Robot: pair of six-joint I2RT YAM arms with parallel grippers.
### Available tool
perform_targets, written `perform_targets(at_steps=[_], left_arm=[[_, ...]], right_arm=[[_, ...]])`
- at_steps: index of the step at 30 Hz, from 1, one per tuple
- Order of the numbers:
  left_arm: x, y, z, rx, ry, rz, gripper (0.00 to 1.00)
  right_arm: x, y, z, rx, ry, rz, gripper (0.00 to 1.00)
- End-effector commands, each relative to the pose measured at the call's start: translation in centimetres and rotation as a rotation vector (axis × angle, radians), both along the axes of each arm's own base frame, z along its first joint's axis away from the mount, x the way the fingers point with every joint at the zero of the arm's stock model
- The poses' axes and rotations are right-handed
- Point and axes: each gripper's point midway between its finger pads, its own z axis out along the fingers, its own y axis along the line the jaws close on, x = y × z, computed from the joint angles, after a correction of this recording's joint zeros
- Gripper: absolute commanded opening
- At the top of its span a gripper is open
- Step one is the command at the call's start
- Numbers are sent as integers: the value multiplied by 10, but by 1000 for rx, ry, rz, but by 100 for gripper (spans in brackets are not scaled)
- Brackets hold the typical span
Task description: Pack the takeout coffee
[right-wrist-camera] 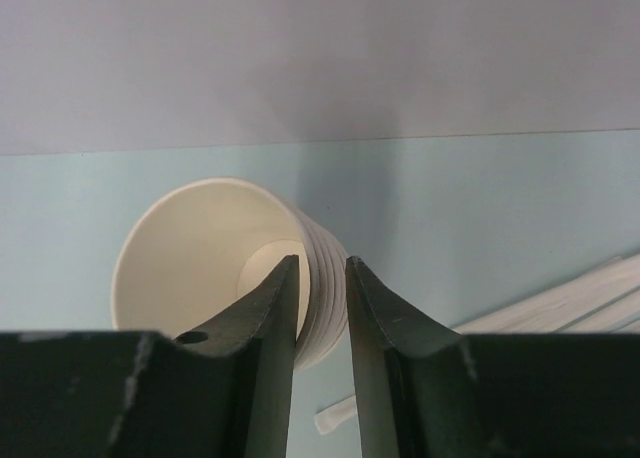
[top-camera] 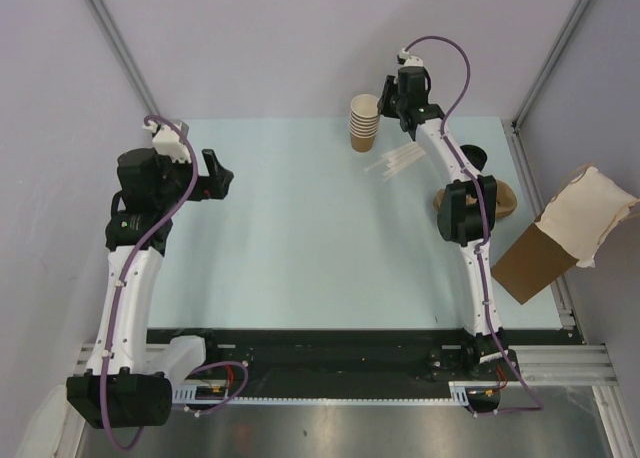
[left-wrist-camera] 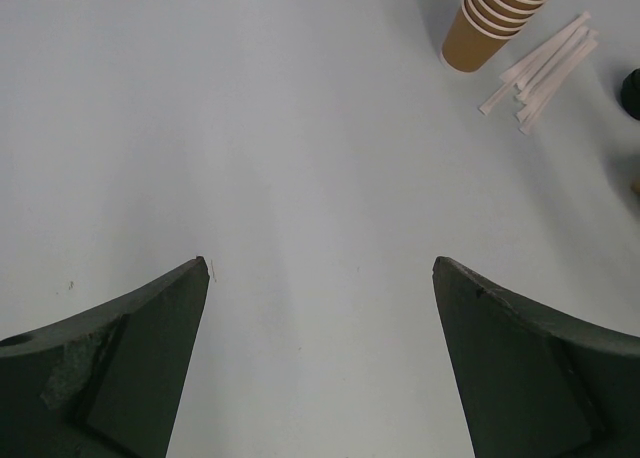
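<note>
The takeout coffee shows only as a round black lid [top-camera: 476, 158] at the back right, beside my right arm; its cup is hidden. The lid's edge also shows in the left wrist view [left-wrist-camera: 632, 88]. My right gripper [top-camera: 386, 106] is over the stack of lidless tan paper cups [top-camera: 364, 124]. In the right wrist view, one finger is inside the top cup [right-wrist-camera: 200, 268] and the other is outside, pinching the stacked rims between them [right-wrist-camera: 320, 261]. My left gripper [top-camera: 219, 172] hovers open and empty over the bare left side of the table [left-wrist-camera: 320, 263].
White paper-wrapped sticks [top-camera: 400, 163] lie just right of the cup stack. A brown moulded-pulp tray [top-camera: 506, 198] sits behind my right arm's elbow. An open brown paper bag [top-camera: 545, 253] lies at the table's right edge. Grey walls close in the back and sides.
</note>
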Motion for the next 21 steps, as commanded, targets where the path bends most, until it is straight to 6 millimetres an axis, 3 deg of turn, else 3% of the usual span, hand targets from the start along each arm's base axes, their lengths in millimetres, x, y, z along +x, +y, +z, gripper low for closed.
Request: perform_targets(at_steps=[1,8,21], left_arm=[[4,-6,16,-22,-54,-18,100],[4,-6,14,-23,-56,-18,100],[3,-6,13,-30,-52,-19,99]], right_arm=[[9,4,31,27,-87,-8,27],[7,6,41,44,-97,-2,5],[-1,9,78,71,-148,5,0]])
